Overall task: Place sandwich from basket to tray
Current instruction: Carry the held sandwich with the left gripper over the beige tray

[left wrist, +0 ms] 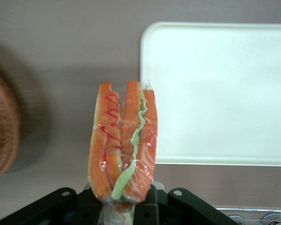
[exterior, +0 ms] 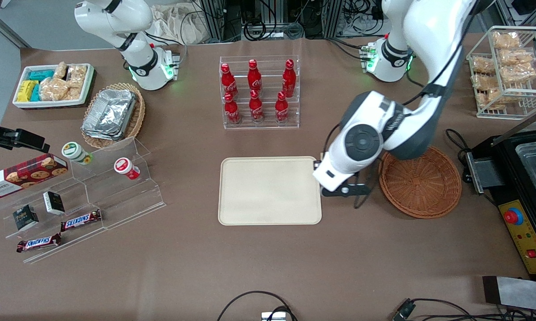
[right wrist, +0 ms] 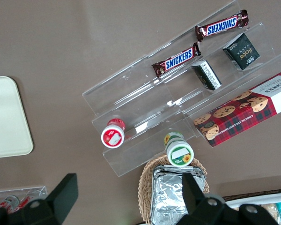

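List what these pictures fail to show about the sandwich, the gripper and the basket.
- Sandwich: the front view hides it under the working arm's wrist; only the left wrist view shows it, clamped in the gripper.
- Sandwich's base and the jaws' tips: cut off by the left wrist view's edge.
- Basket: part of its rim is covered by the arm in the front view; blurred and cut off in the left wrist view.
- Tray: partly cropped in both wrist views.

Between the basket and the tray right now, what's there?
The gripper, shut on the sandwich, hangs over the brown tabletop between the basket and the tray. The left wrist view shows it; in the front view the arm hides the sandwich.
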